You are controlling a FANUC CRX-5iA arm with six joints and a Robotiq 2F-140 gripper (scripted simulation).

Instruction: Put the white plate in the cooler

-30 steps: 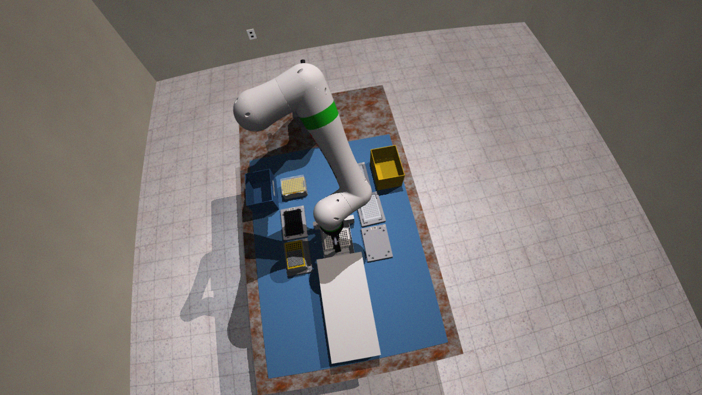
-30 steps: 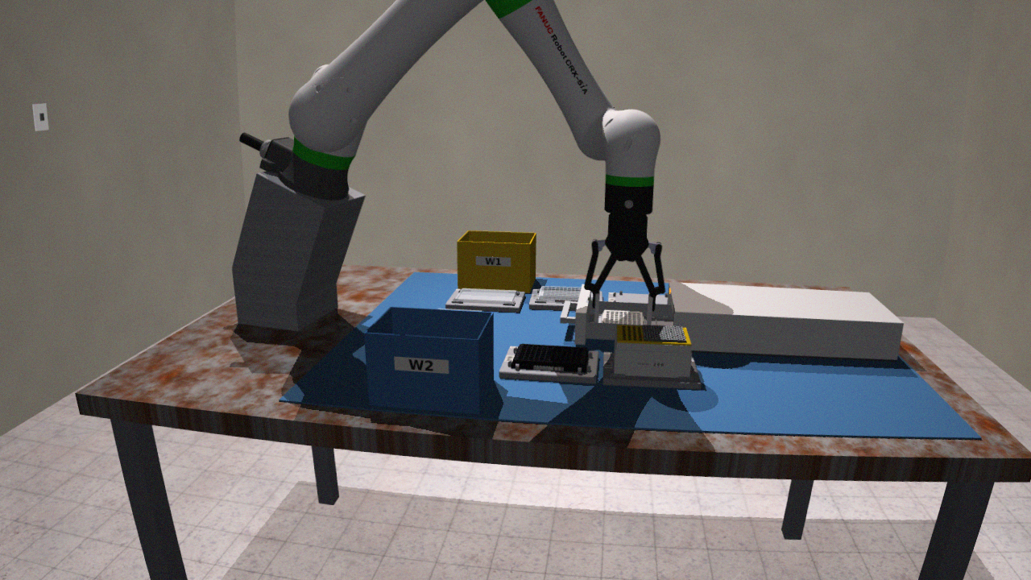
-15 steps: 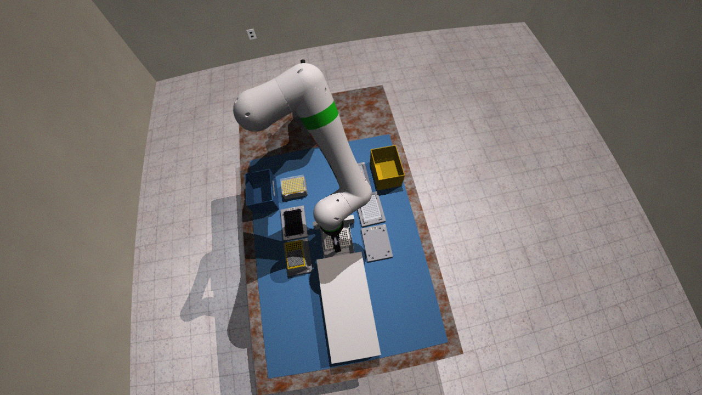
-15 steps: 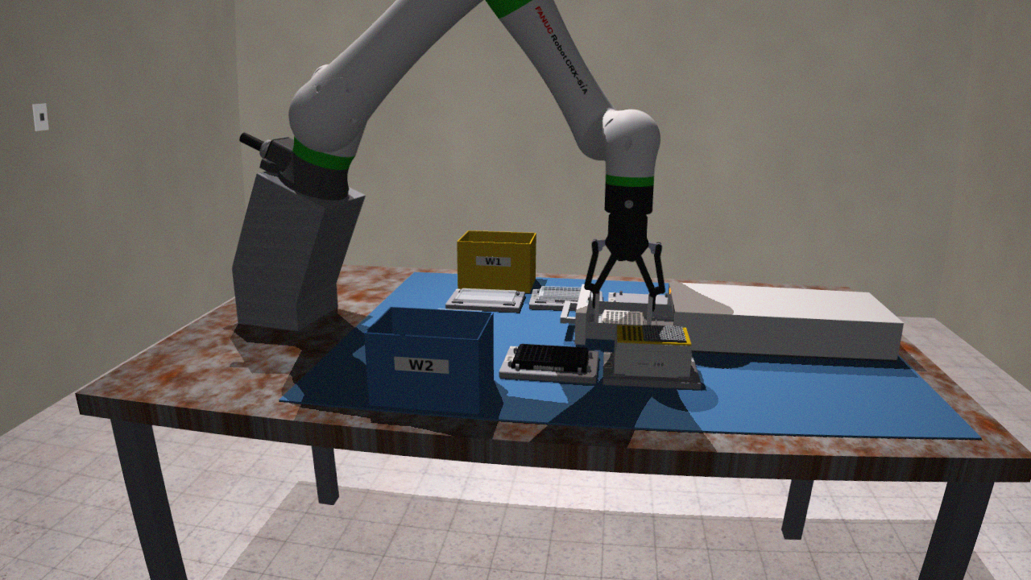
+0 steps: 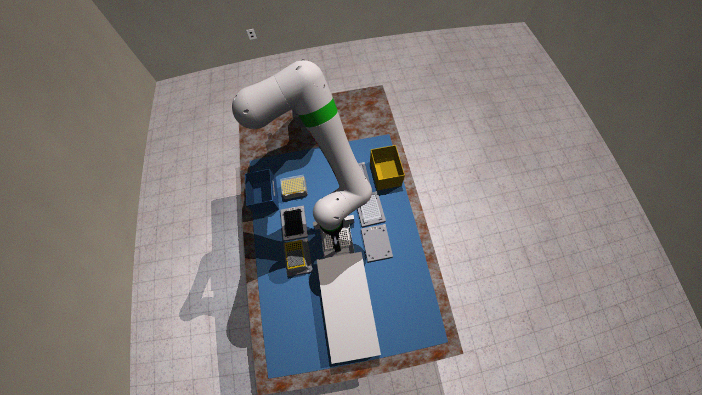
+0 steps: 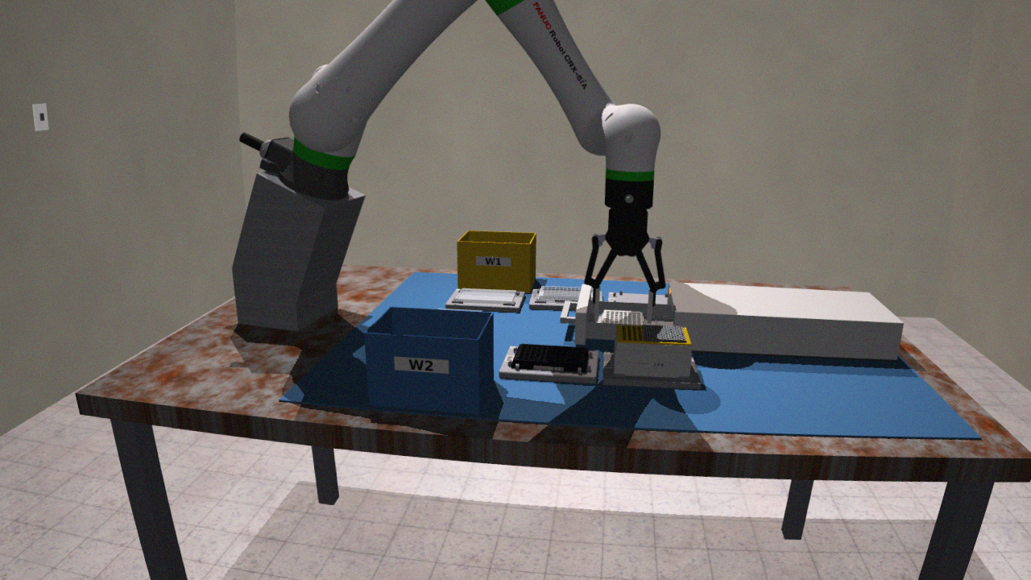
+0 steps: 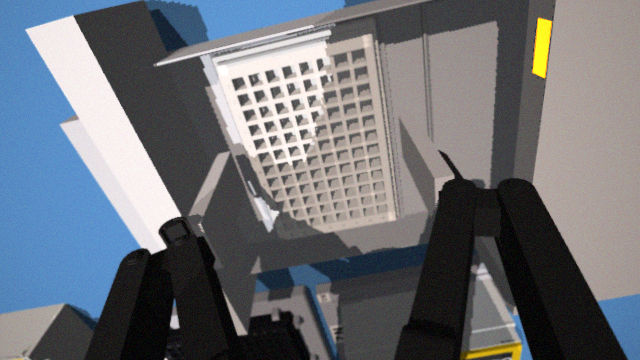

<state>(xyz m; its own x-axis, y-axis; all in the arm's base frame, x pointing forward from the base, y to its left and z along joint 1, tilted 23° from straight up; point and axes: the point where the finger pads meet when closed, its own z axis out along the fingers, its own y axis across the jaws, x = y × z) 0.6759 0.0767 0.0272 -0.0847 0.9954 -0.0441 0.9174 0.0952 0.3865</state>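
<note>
The white well plate (image 7: 310, 135) (image 6: 623, 317) lies flat, right way up, in the open drawer of the cooler CD (image 6: 785, 317), in the place nearer the bar handle (image 7: 95, 125). It also shows in the top view (image 5: 337, 238). The place nearer the housing (image 7: 450, 100) is empty. My gripper (image 7: 317, 154) hangs straight down over the drawer (image 6: 625, 292). It is open, with one finger on each side of the plate and nothing held. The cooler's lamp (image 7: 541, 47) glows amber.
Beside the drawer stand a yellow-rimmed tip box (image 6: 652, 350) and a black plate (image 6: 549, 358). An empty grey nest (image 5: 377, 242) and another white plate (image 5: 370, 208) lie on the other side. The blue bin W2 (image 6: 426, 357) and yellow bin W1 (image 6: 495, 258) stand nearer the arm's base.
</note>
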